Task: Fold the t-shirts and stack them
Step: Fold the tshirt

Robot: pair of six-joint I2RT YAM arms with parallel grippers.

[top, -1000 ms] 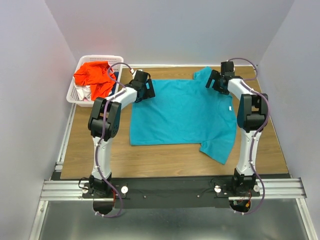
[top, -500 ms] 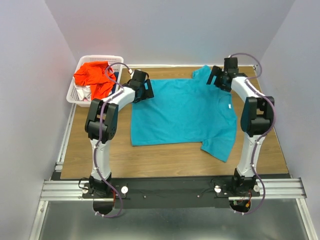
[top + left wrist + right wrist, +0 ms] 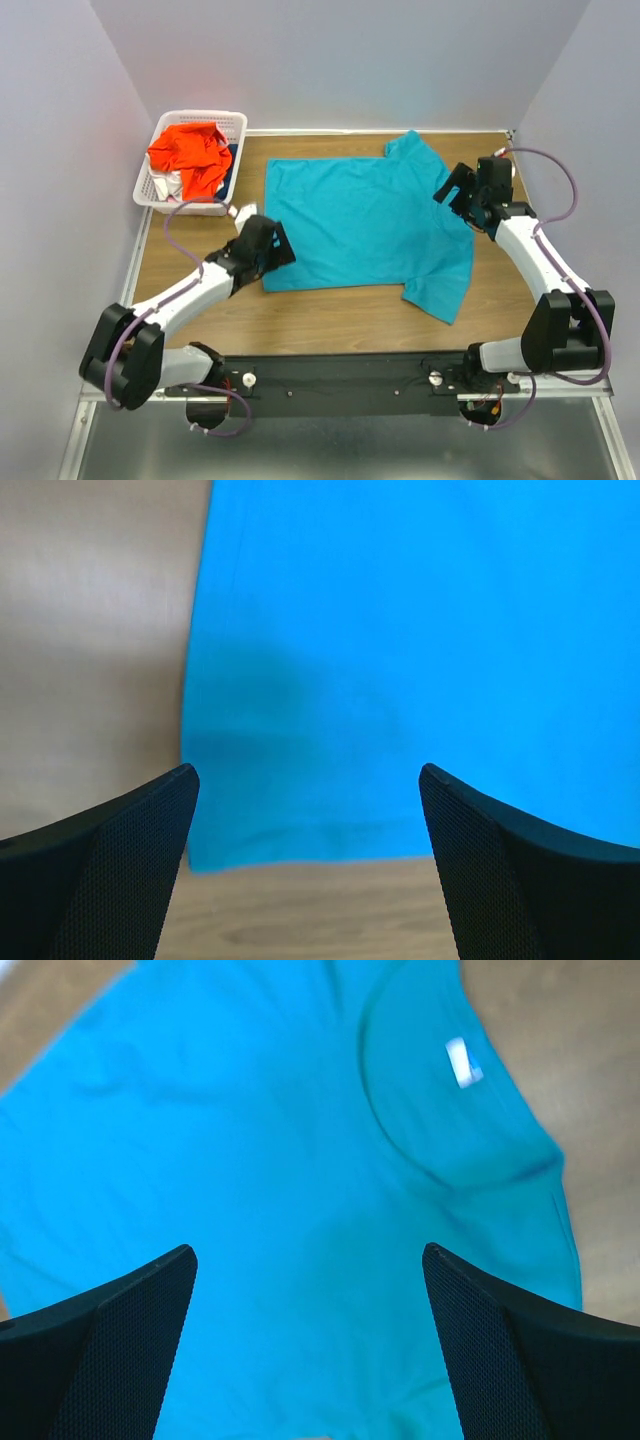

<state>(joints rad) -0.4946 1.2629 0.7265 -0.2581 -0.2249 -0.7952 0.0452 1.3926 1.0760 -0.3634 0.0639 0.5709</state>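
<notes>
A large teal-blue t-shirt point(image 3: 365, 220) lies spread flat on the wooden table, collar to the right. It also shows in the left wrist view point(image 3: 400, 650) and the right wrist view point(image 3: 280, 1160). My left gripper point(image 3: 268, 243) is open and empty, above the shirt's near left corner. My right gripper point(image 3: 462, 195) is open and empty, above the collar side of the shirt. A bright orange-red t-shirt point(image 3: 190, 153) is bunched in the white basket point(image 3: 172, 121), with white and dark blue cloth under it.
The basket stands at the back left corner of the table. Bare wood point(image 3: 340, 315) runs along the near edge and at the right of the shirt point(image 3: 535, 215). White walls close in the back and both sides.
Both arms have swung back from the shirt's far edge toward the near side. The left gripper went to the near left corner, the right to the collar side. The shirt lies as before.
</notes>
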